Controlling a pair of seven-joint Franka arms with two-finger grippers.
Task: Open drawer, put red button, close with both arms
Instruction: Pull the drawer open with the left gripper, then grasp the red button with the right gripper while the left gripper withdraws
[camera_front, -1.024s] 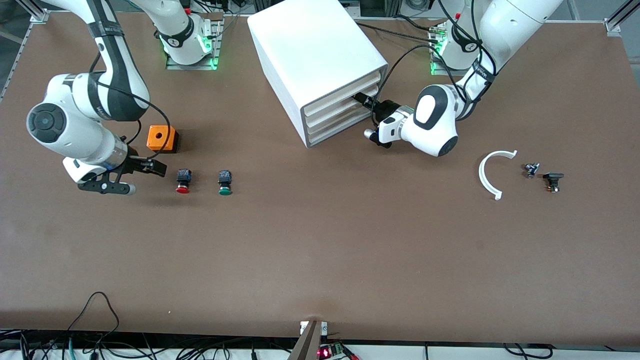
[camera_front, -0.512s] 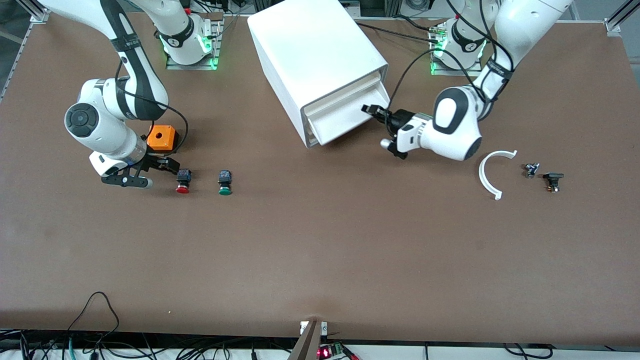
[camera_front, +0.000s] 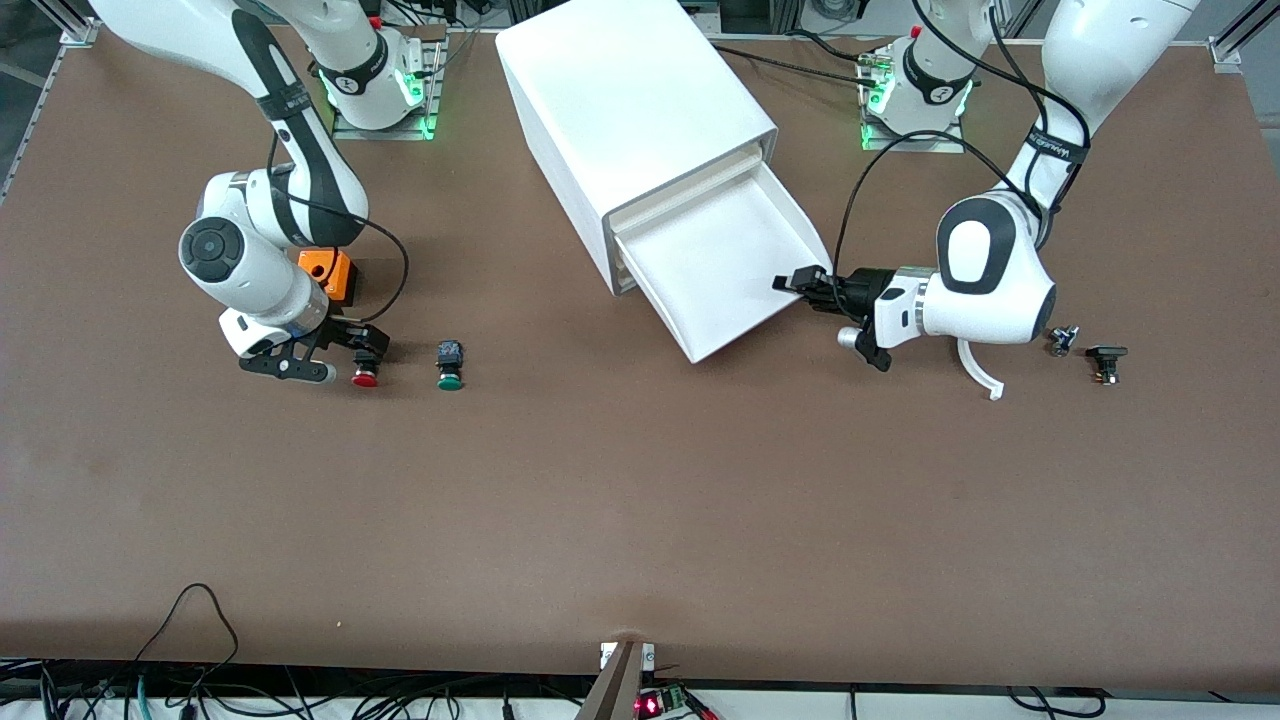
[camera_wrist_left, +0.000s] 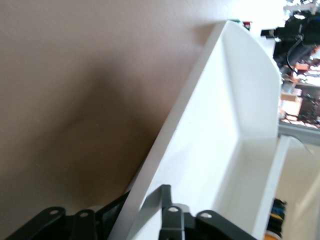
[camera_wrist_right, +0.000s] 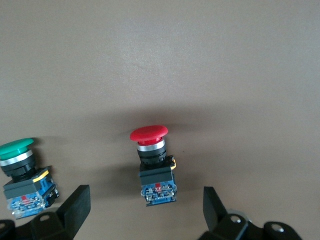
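Two arms are busy: the left gripper (camera_front: 800, 287) is clamped on the front edge of the drawer (camera_front: 720, 270), which stands pulled well out of the cabinet (camera_front: 620, 100). At the right arm's end of the table, the right gripper (camera_front: 350, 352) spreads wide around the red button (camera_front: 366, 362), which lies on the table beside the green button (camera_front: 450, 364), nearer the front camera than the orange box (camera_front: 332, 272).

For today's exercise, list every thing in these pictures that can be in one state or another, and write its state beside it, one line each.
drawer: pulled far out of the cabinet, nothing in it.
left gripper: shut on the drawer's front edge.
right gripper: open, fingers either side of the red button.
red button: lying on the table, not gripped.
green button: lying on the table, untouched.
orange box: resting on the table.
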